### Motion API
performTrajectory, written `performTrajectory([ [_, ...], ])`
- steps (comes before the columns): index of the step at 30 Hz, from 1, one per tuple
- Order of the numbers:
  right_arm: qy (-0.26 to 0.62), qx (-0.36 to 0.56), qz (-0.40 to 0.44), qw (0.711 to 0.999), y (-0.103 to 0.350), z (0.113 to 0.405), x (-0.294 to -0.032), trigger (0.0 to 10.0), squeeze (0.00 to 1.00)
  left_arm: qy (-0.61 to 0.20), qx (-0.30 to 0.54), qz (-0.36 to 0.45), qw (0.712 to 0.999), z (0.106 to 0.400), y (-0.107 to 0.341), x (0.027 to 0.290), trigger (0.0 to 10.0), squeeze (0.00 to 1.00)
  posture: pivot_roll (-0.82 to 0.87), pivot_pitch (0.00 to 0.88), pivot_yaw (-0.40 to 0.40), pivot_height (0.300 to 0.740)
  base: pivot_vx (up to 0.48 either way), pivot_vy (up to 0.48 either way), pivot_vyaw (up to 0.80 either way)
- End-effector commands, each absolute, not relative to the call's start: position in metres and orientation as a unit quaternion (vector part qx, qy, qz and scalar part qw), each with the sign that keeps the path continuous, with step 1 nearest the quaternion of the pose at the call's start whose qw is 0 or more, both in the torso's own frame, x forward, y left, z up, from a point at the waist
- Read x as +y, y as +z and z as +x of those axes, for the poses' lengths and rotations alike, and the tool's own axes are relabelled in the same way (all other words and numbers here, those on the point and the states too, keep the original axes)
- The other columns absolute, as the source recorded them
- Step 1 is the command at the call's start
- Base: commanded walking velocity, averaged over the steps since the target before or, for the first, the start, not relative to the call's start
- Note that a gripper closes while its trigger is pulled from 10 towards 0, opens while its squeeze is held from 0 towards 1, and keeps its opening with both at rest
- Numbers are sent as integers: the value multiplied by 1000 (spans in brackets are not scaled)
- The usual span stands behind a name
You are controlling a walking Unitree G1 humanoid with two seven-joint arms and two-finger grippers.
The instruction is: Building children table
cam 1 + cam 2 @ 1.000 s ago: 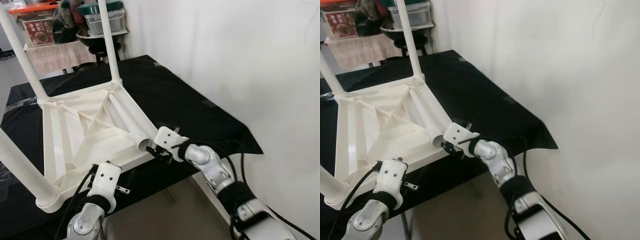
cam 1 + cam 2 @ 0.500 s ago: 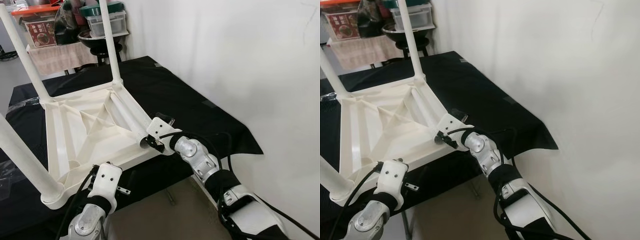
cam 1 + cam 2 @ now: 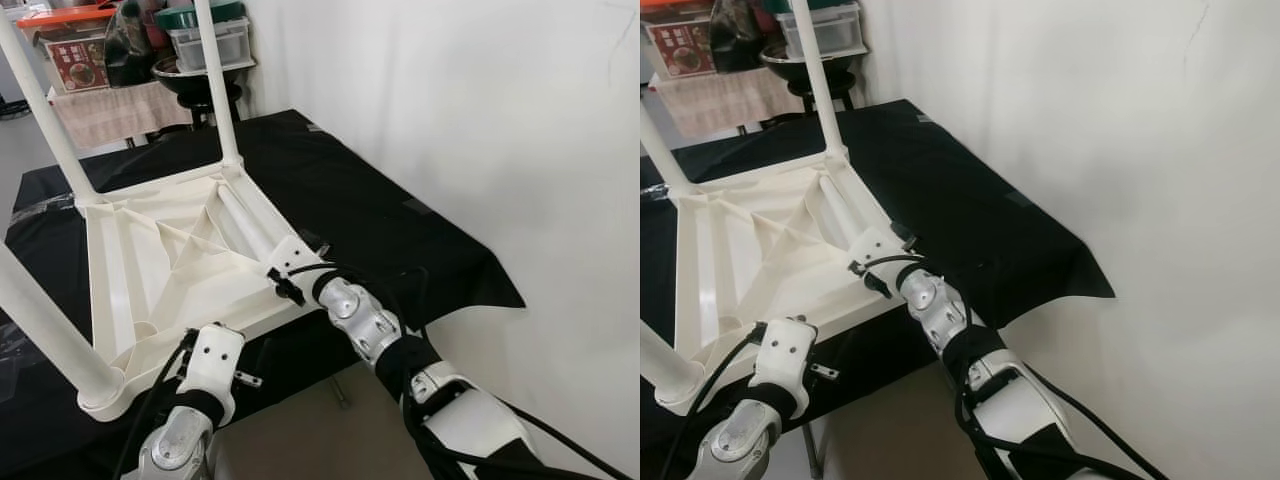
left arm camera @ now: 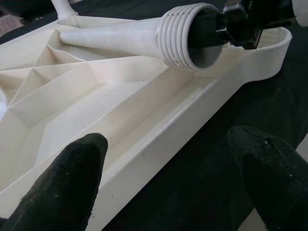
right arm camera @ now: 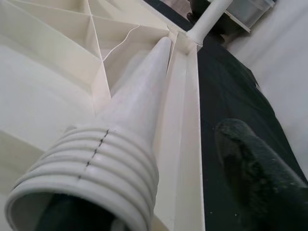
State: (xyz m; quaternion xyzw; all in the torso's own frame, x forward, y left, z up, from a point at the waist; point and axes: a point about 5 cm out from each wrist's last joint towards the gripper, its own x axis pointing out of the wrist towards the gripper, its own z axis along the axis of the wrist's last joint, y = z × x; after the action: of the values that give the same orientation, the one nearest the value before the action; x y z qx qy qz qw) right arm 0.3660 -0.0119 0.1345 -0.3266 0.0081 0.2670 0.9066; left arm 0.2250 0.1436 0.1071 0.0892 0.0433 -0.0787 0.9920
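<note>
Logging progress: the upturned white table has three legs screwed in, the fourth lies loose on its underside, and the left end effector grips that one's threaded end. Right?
Not quite: the right end effector is at the loose leg's threaded end, one finger inside its opening, per the left wrist view. The left end effector hovers open near the table's edge.

red printed label on orange-lidded box point(image 3: 75, 62), characters too small to read

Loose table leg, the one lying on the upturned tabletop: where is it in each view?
Left eye: loose leg lies along the tabletop's right rail, centre.
Right eye: same, centre-left.
Left wrist: upper middle, threaded end open.
Right wrist: centre, threaded end nearest.
Shared landmark: the right gripper at its threaded end.
</note>
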Motion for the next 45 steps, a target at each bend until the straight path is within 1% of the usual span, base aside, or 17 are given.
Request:
performTrajectory([
  [1, 263, 13, -323, 909, 135, 367, -11, 0, 0, -70, 41, 97, 992, 227, 109, 146, 10000, 0, 1, 0, 9, 740, 0, 0, 0],
  [7, 257, 18, -323, 911, 133, 369, -18, 0, 0, -64, 40, 98, 992, 228, 110, 149, 10000, 0, -6, 0, 8, 740, 0, 0, 0],
  [16, 274, 34, -295, 915, 125, 368, -30, 0, 0, -67, 31, 109, 991, 234, 114, 152, 10000, 0, -10, 0, 11, 740, 0, 0, 0],
  [21, 272, 32, -185, 944, 134, 372, -47, 0, 0, -68, 30, 106, 992, 239, 114, 153, 10000, 0, -24, 0, 26, 740, 0, 0, 0],
  [26, 252, 12, -135, 958, 149, 378, -58, 0, 0, -67, 23, 97, 993, 243, 119, 153, 10000, 0, -25, 0, 29, 740, 0, 0, 0],
  [28, 225, -9, -76, 971, 167, 384, -76, 0, 0, -66, 16, 90, 994, 247, 123, 156, 10000, 0, -36, 0, 41, 740, 0, 0, 0],
  [30, 225, -9, -76, 971, 167, 384, -76, 0, 0, -66, 16, 90, 994, 247, 123, 156, 10000, 0, -36, 0, 41, 740, 0, 0, 0],
  [31, 204, -30, -25, 978, 181, 388, -91, 0, 0, -66, 14, 85, 994, 250, 124, 158, 10000, 0, -49, 0, 48, 740, 0, 0, 0],
  [32, 204, -30, -25, 978, 181, 388, -91, 0, 0, -66, 14, 85, 994, 250, 124, 158, 10000, 0, -49, 0, 48, 740, 0, 0, 0],
  [34, 184, -55, 28, 981, 194, 389, -106, 0, 0, -71, 11, 75, 995, 252, 126, 156, 10000, 0, -52, 0, 52, 740, 0, 0, 0],
  [35, 184, -55, 28, 981, 194, 389, -106, 0, 0, -71, 11, 75, 995, 252, 126, 156, 10000, 0, -52, 0, 52, 740, 0, 0, 0],
  [36, 174, -70, 65, 980, 201, 389, -114, 0, 0, -75, 6, 66, 995, 255, 129, 155, 10000, 0, -55, 0, 55, 740, 0, 0, 0],
  [37, 174, -70, 65, 980, 201, 389, -114, 0, 0, -75, 6, 66, 995, 255, 129, 155, 10000, 0, -55, 0, 55, 740, 0, 0, 0],
  [40, 156, -98, 183, 966, 209, 386, -131, 0, 0, -100, -25, 19, 995, 265, 145, 148, 10000, 0, -51, 0, 55, 740, 0, 0, 0],
  [43, 150, -100, 218, 959, 208, 385, -134, 0, 0, -110, -40, 2, 993, 269, 153, 145, 10000, 0, -51, 0, 54, 740, 0, 0, 0],
  [44, 144, -97, 266, 948, 205, 384, -137, 7529, 0, -123, -59, -20, 990, 275, 164, 142, 10000, 0, -51, 0, 54, 740, 0, 0, 0],
  [45, 140, -92, 327, 930, 202, 384, -138, 10000, 0, -142, -79, -44, 986, 281, 177, 138, 10000, 0, -52, 0, 55, 740, 0, 0, 0],
])
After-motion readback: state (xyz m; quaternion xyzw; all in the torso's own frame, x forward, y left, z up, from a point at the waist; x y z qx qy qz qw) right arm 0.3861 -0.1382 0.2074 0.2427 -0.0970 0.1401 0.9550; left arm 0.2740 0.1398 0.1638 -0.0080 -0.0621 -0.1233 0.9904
